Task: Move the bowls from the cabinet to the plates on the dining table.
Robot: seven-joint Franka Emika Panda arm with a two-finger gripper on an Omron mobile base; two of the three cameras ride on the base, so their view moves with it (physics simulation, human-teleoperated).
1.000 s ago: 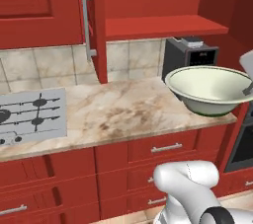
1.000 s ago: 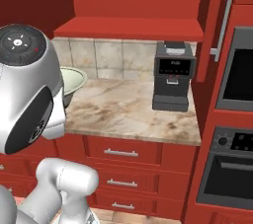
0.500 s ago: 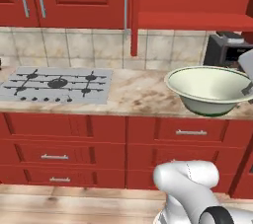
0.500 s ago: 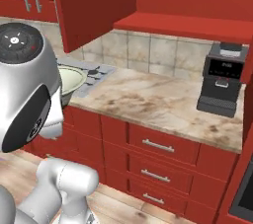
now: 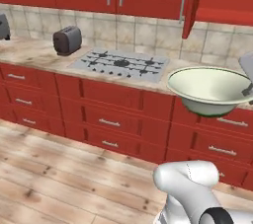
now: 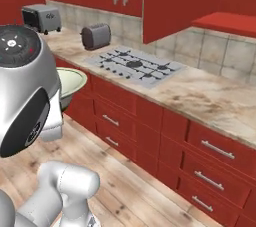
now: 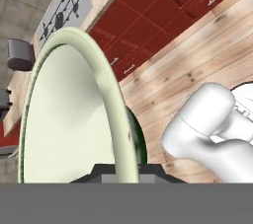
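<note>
Bowl (image 5: 211,90) (the cream one, green foot) hangs upright at the right of the left base frame, in front of the red drawers and clear of the cooktop (image 5: 120,63). The gripper (image 7: 123,171) is clamped on its rim at bottom centre of the hand frame, so the bowl stretches up-frame from the claw.

Cream-white bowl (image 6: 70,82) edge behind arm, grey cooktop (image 6: 134,66) on marble counter (image 6: 220,100), toaster (image 6: 96,36), red drawers (image 6: 150,131)
</note>
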